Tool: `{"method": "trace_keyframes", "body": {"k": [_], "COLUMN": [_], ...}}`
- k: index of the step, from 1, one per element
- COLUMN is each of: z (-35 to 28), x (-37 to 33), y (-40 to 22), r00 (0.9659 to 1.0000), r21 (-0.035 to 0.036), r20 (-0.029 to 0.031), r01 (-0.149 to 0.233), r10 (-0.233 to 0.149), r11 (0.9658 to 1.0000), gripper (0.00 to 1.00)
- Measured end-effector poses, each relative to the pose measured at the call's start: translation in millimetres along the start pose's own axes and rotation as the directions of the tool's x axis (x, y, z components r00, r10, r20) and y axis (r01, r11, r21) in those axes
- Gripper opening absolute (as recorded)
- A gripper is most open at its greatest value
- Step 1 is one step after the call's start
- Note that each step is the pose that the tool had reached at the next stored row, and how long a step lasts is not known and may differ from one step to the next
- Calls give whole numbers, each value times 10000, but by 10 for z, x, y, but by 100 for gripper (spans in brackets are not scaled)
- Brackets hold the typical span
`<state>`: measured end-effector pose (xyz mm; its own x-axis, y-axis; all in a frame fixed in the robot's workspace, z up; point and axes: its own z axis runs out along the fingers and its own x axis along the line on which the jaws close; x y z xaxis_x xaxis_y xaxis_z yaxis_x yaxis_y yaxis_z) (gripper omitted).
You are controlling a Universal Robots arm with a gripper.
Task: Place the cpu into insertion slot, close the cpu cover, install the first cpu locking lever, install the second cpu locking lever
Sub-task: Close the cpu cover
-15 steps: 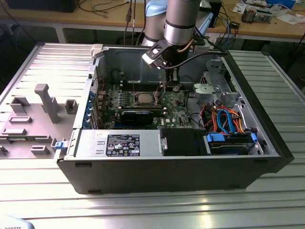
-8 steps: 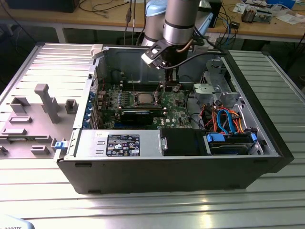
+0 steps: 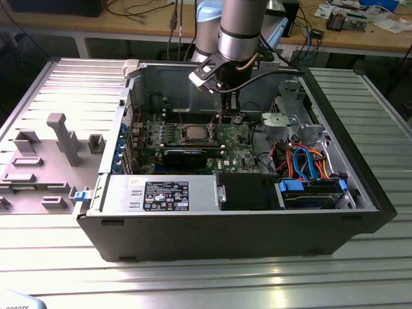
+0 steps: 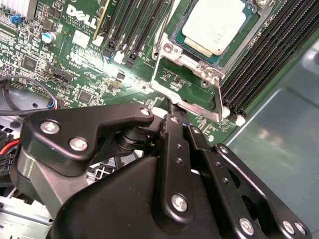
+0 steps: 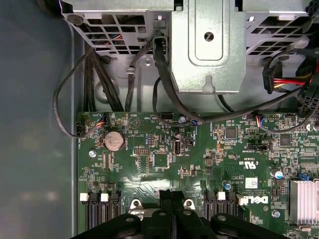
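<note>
Hand point(image 4: 170, 112) pinched narrow just beside the insertion slot point(image 4: 167, 48) rim; I see cpu point(image 4: 218, 26) seated inside, dull silver top bare, memory slots point(image 4: 264, 59) crowding both sides, drive cage point(image 5: 207, 45) near.

The cpu point(image 4: 214, 27) is showing a dull, matt silver metal top, while the bare metal rim of the insertion slot point(image 4: 168, 48) is gleaming brighter. The green motherboard point(image 5: 199, 149) is looking glossy and lacquered. The gripper point(image 4: 172, 112) is showing matt black bodywork with shiny steel screws. The drive cage point(image 5: 207, 45) is looking like plain grey sheet metal, and the ribbed metal table point(image 3: 257, 277) is softly reflecting light.
</note>
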<state>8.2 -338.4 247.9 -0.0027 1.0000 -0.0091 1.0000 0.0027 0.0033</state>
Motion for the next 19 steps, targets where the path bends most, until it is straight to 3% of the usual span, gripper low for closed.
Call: {"method": "trace_keyframes", "body": {"k": [19], "z": [5], "x": [0], "y": [-61], "r00": [10000], "r21": [0], "r20": [0], "r01": [0], "r10": [0], "r11": [10000], "gripper": [11]}}
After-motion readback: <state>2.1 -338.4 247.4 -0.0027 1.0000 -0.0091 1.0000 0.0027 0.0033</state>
